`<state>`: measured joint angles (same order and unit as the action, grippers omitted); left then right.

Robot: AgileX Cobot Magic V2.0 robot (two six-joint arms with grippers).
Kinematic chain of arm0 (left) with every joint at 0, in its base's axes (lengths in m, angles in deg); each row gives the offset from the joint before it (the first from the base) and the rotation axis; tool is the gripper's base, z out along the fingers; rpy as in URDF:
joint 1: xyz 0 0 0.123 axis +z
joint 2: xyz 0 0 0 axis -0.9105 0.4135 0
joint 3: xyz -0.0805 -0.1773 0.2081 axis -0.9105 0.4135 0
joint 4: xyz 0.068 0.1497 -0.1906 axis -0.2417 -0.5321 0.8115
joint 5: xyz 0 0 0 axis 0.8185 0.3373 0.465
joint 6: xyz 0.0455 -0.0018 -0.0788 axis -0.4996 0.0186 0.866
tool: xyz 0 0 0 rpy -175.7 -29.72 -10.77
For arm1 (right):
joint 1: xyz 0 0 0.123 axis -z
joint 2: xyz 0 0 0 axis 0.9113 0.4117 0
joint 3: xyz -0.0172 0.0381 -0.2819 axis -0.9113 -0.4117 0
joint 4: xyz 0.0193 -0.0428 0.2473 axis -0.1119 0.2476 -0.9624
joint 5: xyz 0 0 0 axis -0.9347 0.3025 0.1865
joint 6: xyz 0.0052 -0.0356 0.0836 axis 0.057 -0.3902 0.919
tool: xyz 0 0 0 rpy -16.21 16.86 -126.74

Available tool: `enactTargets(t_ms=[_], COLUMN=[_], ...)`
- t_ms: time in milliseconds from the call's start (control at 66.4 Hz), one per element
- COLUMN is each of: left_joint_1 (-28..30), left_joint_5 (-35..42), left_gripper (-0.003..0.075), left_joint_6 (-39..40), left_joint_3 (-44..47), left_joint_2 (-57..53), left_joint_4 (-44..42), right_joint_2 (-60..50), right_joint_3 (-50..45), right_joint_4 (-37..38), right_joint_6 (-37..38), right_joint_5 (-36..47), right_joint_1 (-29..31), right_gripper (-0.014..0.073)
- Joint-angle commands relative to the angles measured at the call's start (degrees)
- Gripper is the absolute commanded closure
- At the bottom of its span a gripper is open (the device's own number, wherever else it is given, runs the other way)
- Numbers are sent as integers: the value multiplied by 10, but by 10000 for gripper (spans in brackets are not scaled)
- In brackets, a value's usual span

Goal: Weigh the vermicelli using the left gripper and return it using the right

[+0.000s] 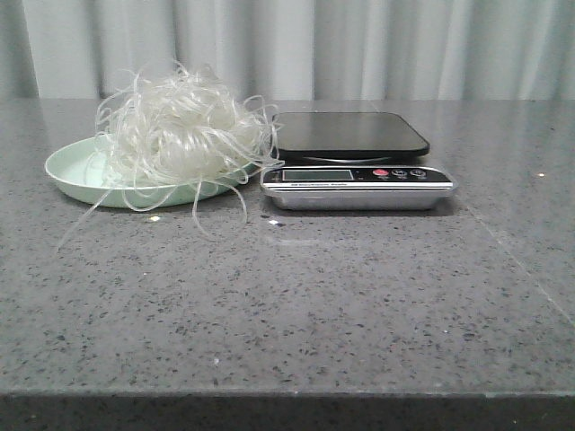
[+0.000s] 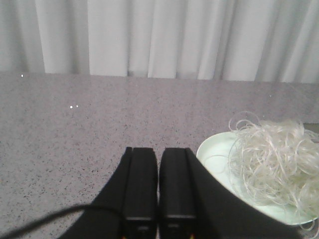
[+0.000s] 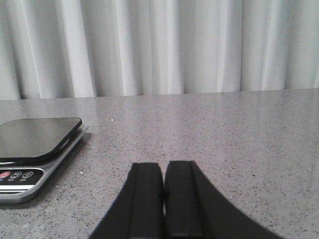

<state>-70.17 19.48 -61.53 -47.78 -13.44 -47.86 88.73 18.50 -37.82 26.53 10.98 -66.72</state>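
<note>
- Presently observed on the grey speckled table point(image 1: 296, 305): vermicelli point(image 1: 184, 130) heaped in a loose whitish tangle on a pale green plate point(image 1: 67, 171), at the left of the front view.
- Stray strands trailing over the near rim of the plate and down onto the table surface; a few loops reaching toward the scale without clear contact.
- Digital kitchen scale point(image 1: 359, 162) standing just beside the plate, on its right; dark square weighing platform point(image 1: 350, 133) bare, silver control panel with display window point(image 1: 316, 175) and a red button point(image 1: 381, 173) facing the camera.
- Display reading too small to make out.
- Left hand point(image 2: 158, 164) closed, fingers point(image 2: 141, 179) side by side with only a hairline gap, holding nothing; positioned above the table, near the plate edge and clear of the noodles.
- Right hand point(image 3: 163, 177) likewise closed and holding nothing, fingers point(image 3: 182, 194) pressed together; above bare table on the scale's far side from the plate, apart from the scale.
- Neither hand visible in the front view.
- Pale pleated curtain point(image 1: 359, 45) hanging behind the far edge of the table.
</note>
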Motion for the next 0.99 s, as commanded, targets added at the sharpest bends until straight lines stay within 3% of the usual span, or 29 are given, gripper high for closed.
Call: enactTargets(t_ms=[0, 90, 256, 347, 708, 979], left_joint_1=[-3, -3, -25, -51, -181, -222], left_joint_5=[55, 52, 7, -22, -68, -114], left_gripper=[569, 465, 160, 64, 49, 49], left_joint_6=[6, 6, 6, 6, 6, 6], left_joint_3=[-26, -41, -104, -145, -300, -403], left_joint_2=[35, 62, 130, 171, 368, 542], left_joint_4=[10, 10, 15, 18, 36, 50], right_joint_2=[-9, -9, -9, -9, -9, -9], right_joint_3=[5, 5, 5, 5, 5, 5], right_joint_4=[1, 1, 1, 1, 1, 1], right_joint_6=[1, 1, 1, 1, 1, 1], right_joint_5=[41, 41, 41, 41, 41, 41], right_joint_1=[2, 2, 2, 2, 2, 2], right_gripper=[427, 427, 427, 427, 427, 427])
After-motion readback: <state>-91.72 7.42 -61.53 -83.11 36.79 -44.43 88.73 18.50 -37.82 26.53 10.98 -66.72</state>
